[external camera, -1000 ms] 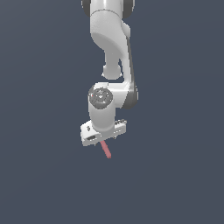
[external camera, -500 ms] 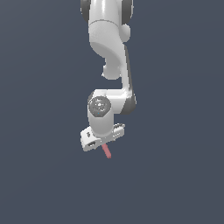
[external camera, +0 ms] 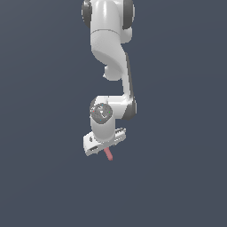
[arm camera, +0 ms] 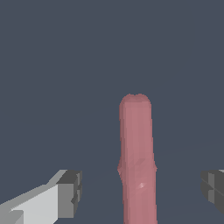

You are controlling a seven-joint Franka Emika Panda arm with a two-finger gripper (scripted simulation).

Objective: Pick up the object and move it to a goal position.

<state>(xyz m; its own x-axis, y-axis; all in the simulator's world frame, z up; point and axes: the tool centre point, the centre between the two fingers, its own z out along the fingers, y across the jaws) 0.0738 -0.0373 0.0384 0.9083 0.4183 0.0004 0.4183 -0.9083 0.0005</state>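
The claw sits at frame center, fingers apart, with the pink stick between them, untouched.

Stick directly below end effector

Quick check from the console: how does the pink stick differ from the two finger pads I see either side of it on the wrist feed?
Colour: the stick is matte pinkish-red, the finger pads dark grey.
Shape: the stick is a long rounded rod, the pads short blocky pieces.
Position: the stick runs down the middle, while the pads stand apart on either side with clear gaps, not touching it.
Shared: both sit against the plain dark background.
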